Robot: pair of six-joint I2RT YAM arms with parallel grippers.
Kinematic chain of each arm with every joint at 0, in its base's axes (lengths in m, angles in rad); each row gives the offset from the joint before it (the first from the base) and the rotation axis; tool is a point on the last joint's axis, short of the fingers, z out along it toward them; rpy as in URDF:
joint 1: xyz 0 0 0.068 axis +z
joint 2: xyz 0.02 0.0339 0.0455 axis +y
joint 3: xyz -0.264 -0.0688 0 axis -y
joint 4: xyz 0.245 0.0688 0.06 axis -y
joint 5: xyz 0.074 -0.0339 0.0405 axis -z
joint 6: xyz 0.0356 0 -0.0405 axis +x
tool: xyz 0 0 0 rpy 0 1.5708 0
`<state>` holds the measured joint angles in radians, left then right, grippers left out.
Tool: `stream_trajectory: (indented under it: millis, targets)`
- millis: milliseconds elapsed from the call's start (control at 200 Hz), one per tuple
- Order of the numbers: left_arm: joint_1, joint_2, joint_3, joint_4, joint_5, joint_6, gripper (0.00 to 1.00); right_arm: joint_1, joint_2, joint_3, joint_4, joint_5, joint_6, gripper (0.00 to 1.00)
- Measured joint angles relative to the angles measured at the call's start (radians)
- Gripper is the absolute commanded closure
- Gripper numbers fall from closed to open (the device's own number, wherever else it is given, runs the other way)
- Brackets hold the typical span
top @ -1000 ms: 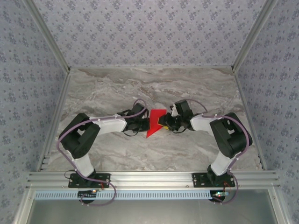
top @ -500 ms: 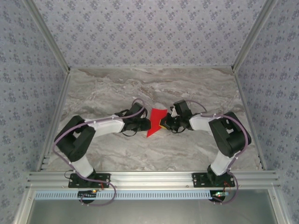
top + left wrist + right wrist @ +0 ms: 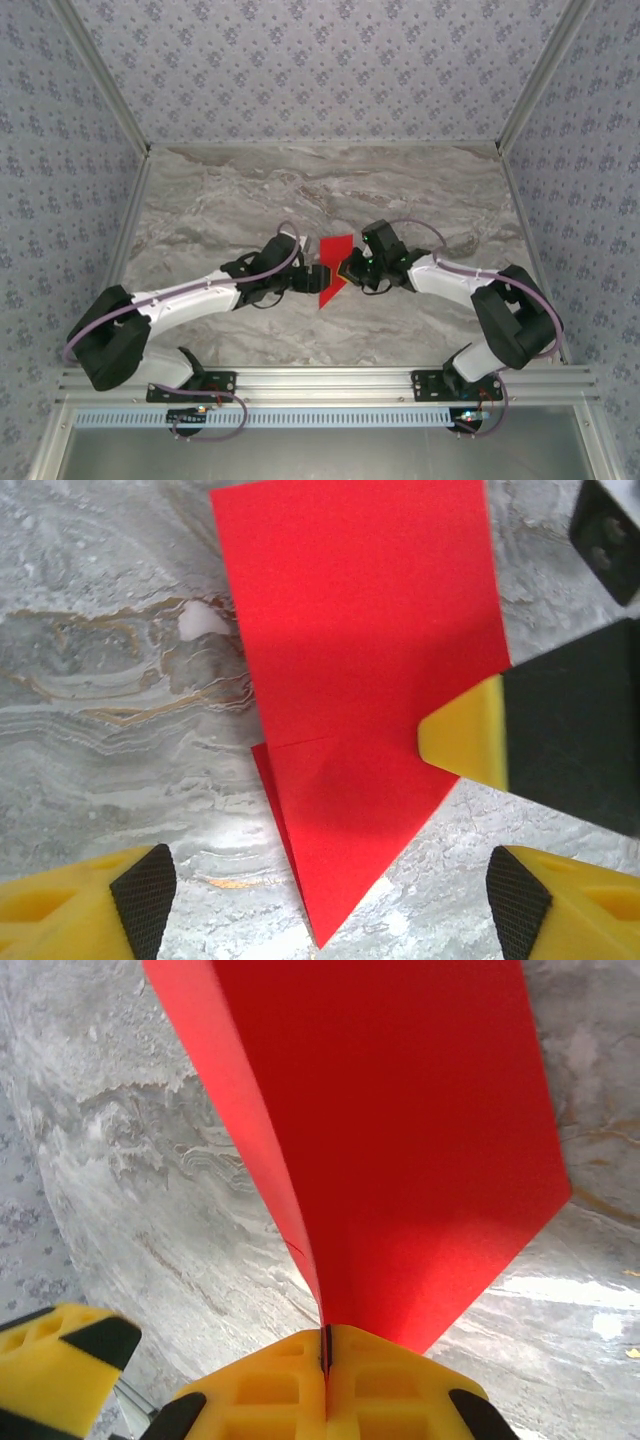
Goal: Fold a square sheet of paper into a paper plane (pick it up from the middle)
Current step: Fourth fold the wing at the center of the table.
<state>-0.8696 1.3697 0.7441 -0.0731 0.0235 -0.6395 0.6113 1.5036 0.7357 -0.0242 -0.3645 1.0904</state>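
While the right gripper (image 3: 326, 1345) pinches the thin bright red folded paper sheet (image 3: 360, 630) from 3 o'clock, left gripper (image 3: 330, 892) spread open at 9 o'clock, grey marbled tabletop (image 3: 220, 200) beneath.

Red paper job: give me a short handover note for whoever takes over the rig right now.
Left gripper: open, fingers apart either side of the paper's pointed end, not gripping.
Right gripper: shut on the square sheet of paper, pinching its edge.
Paper: over the middle of the table, between the two arms.
Done: partly folded, one crease and an overlapping layer visible.
Left: remaining folds; no finished plane yet.
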Motion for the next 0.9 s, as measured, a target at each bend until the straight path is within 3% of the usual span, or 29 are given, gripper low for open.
stream_trajectory:
  millis: [205, 440, 754, 899]
  targets:
    - [-0.059, 0.004, -0.044, 0.063, -0.051, 0.084, 0.15, -0.004, 0.020, 0.065, -0.037, 0.037, 0.052, 1.00]
    - [-0.112, 0.071, -0.064, 0.192, -0.100, 0.251, 0.27, -0.014, 0.042, 0.106, -0.081, 0.044, 0.093, 0.99]
    - [-0.113, 0.166, -0.126, 0.410, -0.152, 0.484, 0.36, -0.034, 0.060, 0.108, -0.130, 0.028, 0.125, 0.99]
    - [-0.113, 0.198, -0.135, 0.477, -0.165, 0.546, 0.45, -0.040, 0.060, 0.119, -0.140, 0.015, 0.126, 0.97]
